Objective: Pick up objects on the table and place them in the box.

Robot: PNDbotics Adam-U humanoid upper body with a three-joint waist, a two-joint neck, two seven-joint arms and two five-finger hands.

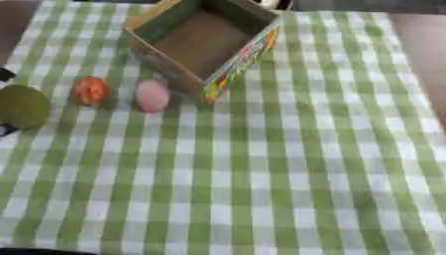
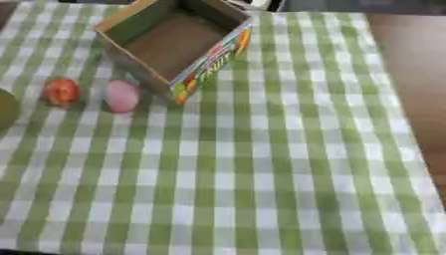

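Left hand (image 1: 5, 74) barely shows behind the green round thing (image 1: 23, 106), can't tell its fingers; 2 round things, red (image 1: 90, 90) and pink (image 1: 153, 95), sit beside the open box (image 1: 202, 42).

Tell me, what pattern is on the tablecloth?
Green and white checks on the tablecloth, clearest in the left eye view.

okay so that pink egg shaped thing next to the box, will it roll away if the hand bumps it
Probably. The pink egg-shaped thing looks rounded and smooth, so a nudge could send it rolling. The checked cloth may slow it. The box stands close on one side and might stop it there.
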